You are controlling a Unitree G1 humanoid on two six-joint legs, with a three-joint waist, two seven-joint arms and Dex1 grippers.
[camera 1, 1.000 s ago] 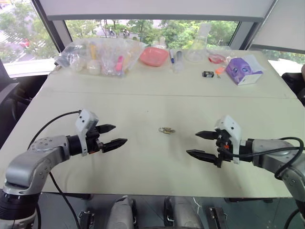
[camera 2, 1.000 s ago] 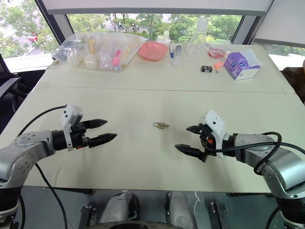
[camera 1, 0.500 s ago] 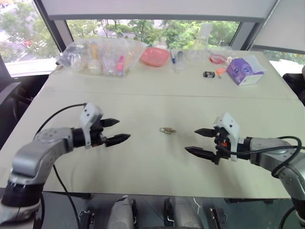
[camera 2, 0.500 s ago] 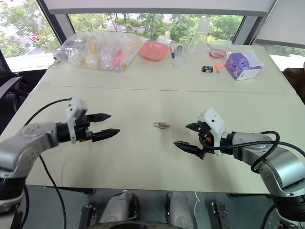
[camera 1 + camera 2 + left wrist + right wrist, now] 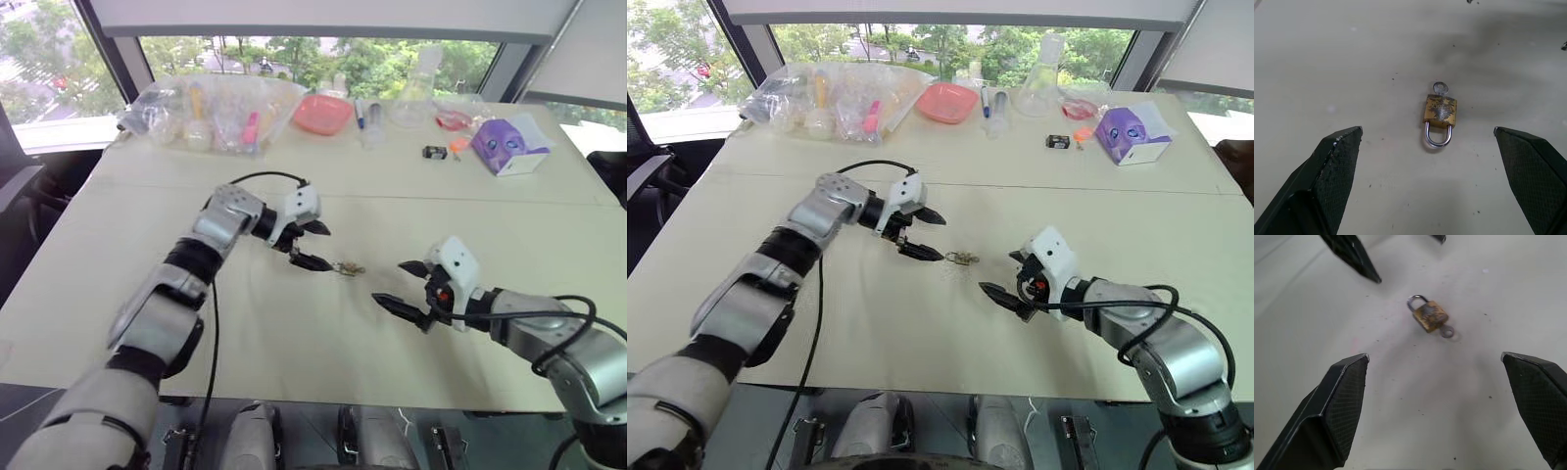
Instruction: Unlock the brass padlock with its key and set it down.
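Padlock (image 5: 1440, 111) flat on table (image 5: 294, 333), key (image 5: 1440, 88) in its base; left gripper (image 5: 310, 246) just beside, right gripper (image 5: 401, 285) near, both jaws spread, empty.

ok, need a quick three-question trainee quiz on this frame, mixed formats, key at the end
1. True or false: the small brass-yellow padlock lies flat on the cream table, held by neither tool.
2. Where is the tiny silvery key? A) in the left tool B) at the padlock's body, at the end opposite the shackle C) beside the pink bowl
3. Fill in: the right tool has its fingers ____.

Key: 1 true; 2 B; 3 open
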